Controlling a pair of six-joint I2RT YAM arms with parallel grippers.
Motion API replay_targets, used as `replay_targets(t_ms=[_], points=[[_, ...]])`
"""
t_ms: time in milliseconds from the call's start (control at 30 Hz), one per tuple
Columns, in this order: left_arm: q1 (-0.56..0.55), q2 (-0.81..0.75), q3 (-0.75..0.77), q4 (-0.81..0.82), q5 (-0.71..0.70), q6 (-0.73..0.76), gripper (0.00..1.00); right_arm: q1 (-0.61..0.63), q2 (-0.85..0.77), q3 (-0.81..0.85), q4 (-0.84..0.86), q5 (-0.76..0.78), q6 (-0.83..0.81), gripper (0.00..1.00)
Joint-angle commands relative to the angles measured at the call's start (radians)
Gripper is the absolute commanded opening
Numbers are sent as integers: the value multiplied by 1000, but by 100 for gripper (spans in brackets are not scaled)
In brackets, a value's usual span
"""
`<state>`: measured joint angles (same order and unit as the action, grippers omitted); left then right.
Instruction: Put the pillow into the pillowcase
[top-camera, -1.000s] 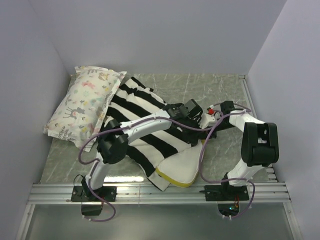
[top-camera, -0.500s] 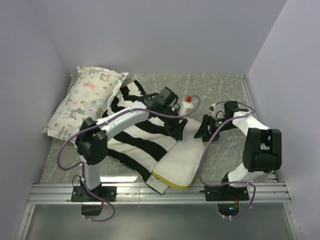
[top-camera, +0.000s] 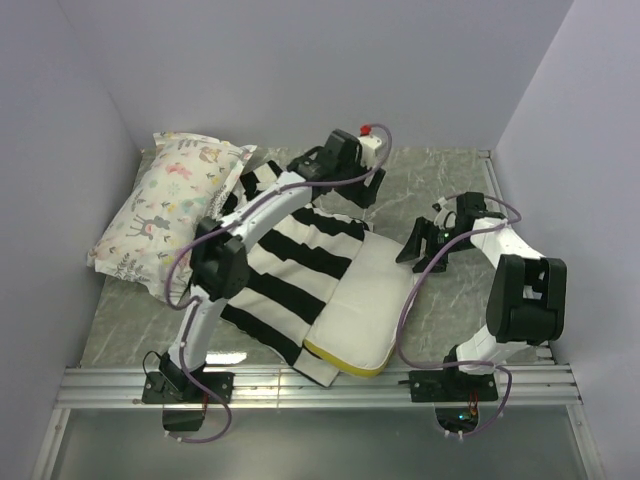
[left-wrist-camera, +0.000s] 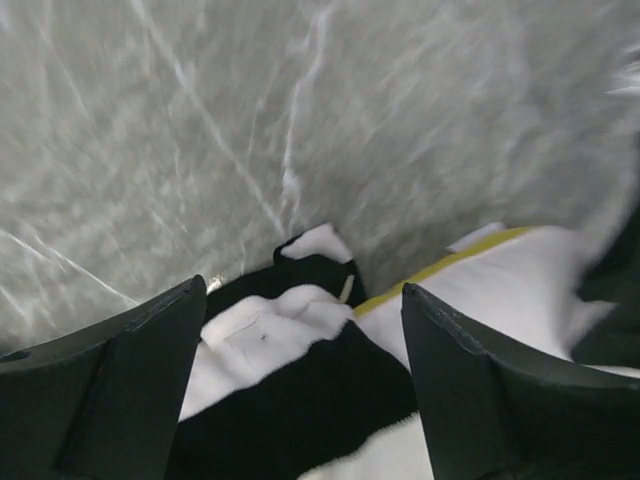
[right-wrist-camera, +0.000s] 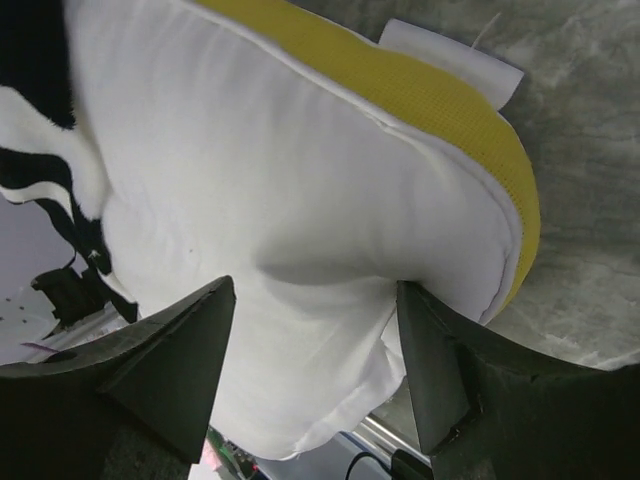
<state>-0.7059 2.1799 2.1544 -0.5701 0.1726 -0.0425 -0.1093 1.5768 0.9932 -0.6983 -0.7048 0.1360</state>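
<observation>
1. Where the right gripper (right-wrist-camera: 315, 288) meets the pillow (right-wrist-camera: 300, 180), its two fingers are spread wide and grasp nothing. The cream fabric bulges into the gap between them, with a soft crease there.
2. Over to the left gripper (left-wrist-camera: 304, 290): released as well, fingers far apart, nothing between them. It is raised above the far end of the pillowcase (top-camera: 290, 255), and its wrist view is blurred.
3. Moving outward, the pillow lies angled across the middle of the table (top-camera: 450, 175), its yellow band (top-camera: 345, 357) at the near end, towards the arm bases.
4. The black and white stripes cover the pillow's left and far side, while the near right part is bare. Whether the covered part is inside the case or merely beneath it cannot be told.
5. A striped corner pokes out just beside the yellow band.
6. Further out, the floral-print pillow (top-camera: 175, 205) lies at the far left, by the wall, touching the pillowcase.
</observation>
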Motion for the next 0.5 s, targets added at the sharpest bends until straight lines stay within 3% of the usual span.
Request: replay_targets(t_ms=[0,200,300,400,433,467], points=[[-21,96,73,-50,-111,-77,85,0,20,-22,43,48,24,74],[-43,126,-16,-62,-169,-85,78,2,29,-68,54,41,10,74],[-43,130,-65,-79,-170,-91,67,-1,35,-71,60,37,7,73],[-43,127,-90,-79,-163,-94,44,2,51,-77,65,25,7,70],[-43,124,-88,-64,-115,-97,29,2,55,-80,69,12,5,69],[-43,123,-87,-53,-73,-105,22,6,61,-79,72,4,4,67]])
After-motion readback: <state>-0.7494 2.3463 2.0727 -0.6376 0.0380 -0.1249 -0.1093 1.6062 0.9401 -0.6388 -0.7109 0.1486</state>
